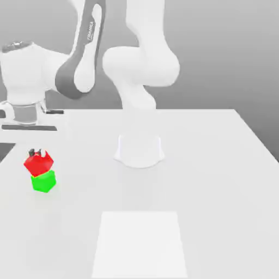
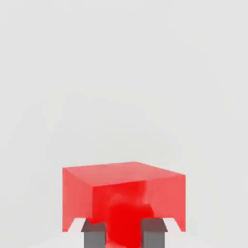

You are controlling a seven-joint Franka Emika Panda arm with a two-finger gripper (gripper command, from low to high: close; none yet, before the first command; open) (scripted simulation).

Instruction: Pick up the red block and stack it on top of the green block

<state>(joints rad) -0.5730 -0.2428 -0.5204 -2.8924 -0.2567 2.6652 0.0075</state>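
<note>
At the exterior view's left, the red block (image 1: 39, 164) sits skewed directly on top of the green block (image 1: 43, 181), and the two appear to touch. My gripper (image 1: 37, 151) comes down onto the red block's top, where its dark fingertips (image 1: 32, 151) show. In the hand view the red block (image 2: 124, 189) lies just beyond the two dark fingertips (image 2: 94, 235). These stand close together with red between them, so the gripper (image 2: 124, 233) looks shut on the block. The red block hides the green one in that view.
The arm's white base (image 1: 139, 150) stands at the middle back of the white table (image 1: 218, 180). A paler square patch (image 1: 140, 242) lies near the front edge. The arm's links (image 1: 82, 60) reach overhead toward the left.
</note>
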